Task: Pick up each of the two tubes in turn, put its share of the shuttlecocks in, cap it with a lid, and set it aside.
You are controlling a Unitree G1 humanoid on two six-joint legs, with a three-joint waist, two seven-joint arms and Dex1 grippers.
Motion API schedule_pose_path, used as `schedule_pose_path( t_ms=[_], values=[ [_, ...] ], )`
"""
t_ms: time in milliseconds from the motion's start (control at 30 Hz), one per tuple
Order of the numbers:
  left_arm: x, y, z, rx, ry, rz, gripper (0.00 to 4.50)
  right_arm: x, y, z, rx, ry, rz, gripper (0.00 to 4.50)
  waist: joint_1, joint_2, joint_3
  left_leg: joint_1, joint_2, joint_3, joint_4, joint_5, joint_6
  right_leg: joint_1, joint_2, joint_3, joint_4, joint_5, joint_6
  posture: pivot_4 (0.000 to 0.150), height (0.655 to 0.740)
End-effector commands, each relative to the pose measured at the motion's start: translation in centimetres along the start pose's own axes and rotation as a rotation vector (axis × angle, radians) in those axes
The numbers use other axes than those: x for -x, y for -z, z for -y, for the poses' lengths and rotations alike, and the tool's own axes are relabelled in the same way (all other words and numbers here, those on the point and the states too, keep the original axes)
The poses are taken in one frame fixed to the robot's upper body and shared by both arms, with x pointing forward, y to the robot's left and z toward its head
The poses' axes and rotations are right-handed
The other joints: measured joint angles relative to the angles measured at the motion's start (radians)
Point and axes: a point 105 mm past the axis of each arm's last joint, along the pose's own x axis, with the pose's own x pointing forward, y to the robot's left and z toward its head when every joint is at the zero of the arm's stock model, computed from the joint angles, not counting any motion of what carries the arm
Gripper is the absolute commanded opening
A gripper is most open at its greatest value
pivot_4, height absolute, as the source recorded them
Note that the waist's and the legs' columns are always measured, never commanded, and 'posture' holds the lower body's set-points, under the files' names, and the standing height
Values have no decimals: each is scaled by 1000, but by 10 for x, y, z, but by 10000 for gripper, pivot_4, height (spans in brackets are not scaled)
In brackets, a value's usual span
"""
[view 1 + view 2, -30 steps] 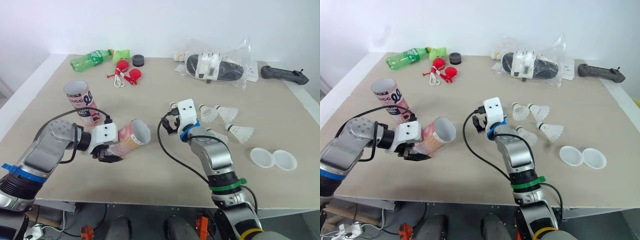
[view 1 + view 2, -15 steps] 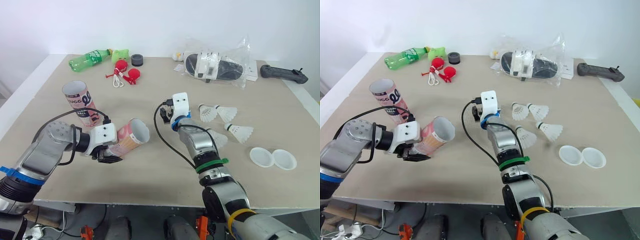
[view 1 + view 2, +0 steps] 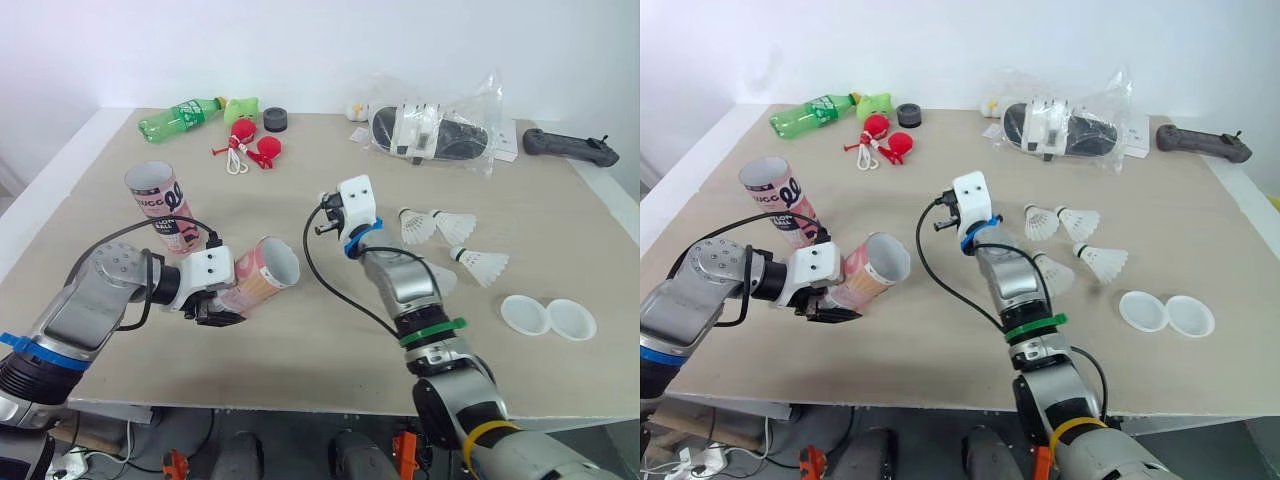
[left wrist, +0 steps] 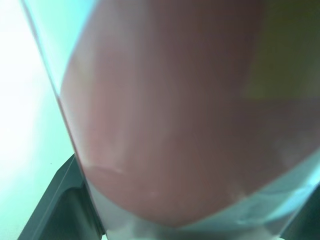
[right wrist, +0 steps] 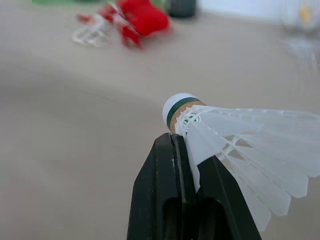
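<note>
My left gripper (image 3: 213,306) is shut on a pink tube (image 3: 266,274), holding it tilted just above the table with its open mouth facing right; up close the tube's wall (image 4: 170,125) fills the space between the fingers. A second tube (image 3: 160,205) stands at the left. My right gripper (image 5: 186,142) is shut on the feather skirt of a white shuttlecock (image 5: 240,135), and sits mid-table (image 3: 325,226) to the right of the held tube's mouth. Three shuttlecocks (image 3: 413,226) (image 3: 456,226) (image 3: 482,263) lie to the right. Two white lids (image 3: 524,314) (image 3: 571,319) rest near the right front.
At the back are a green bottle (image 3: 180,115), a red toy with cord (image 3: 255,147), a black roll (image 3: 276,121), a plastic bag with slippers (image 3: 430,130) and a black controller (image 3: 568,148). Another shuttlecock (image 3: 438,277) lies partly behind my right forearm.
My right gripper has shut on a shuttlecock and shifted a little to the left and away from me. The left arm and its tube have stayed put.
</note>
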Motion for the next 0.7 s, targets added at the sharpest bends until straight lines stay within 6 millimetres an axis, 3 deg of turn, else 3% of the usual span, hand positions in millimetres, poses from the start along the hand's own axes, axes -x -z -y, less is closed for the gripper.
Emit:
schedule_pose_path(
  t_ms=[33,133,267,533,667,700],
  values=[
    [-5,0,6,-3,31,0,31291,35,-66,-23,131,-289,198,917,3,1,1,0,0,0,0,0,0,0,0,0,0,0,0,1500,7400],
    [-7,1,7,-2,35,0,31291,78,-86,-37,290,-543,225,917,4,3,2,0,0,0,0,0,0,0,0,0,-1,0,0,1500,7400],
    [-8,1,7,-1,37,1,31291,111,-84,-51,382,-733,156,917,3,3,2,1,0,-1,0,0,0,1,0,-1,-1,0,0,1500,7400],
    [-9,1,7,-4,38,6,31291,121,-59,-77,431,-855,18,917,4,3,2,0,0,-1,2,0,1,1,0,0,-1,0,0,1500,7400],
    [-9,2,8,-3,39,4,31291,126,-55,-89,411,-901,15,917,4,3,2,0,0,-1,2,0,1,1,0,-1,-1,0,0,1500,7400],
    [-9,2,8,-4,39,3,31291,128,-55,-91,407,-909,15,3660,4,3,2,0,0,-1,2,0,1,1,0,-1,-1,0,0,1500,7400]
  ],
)
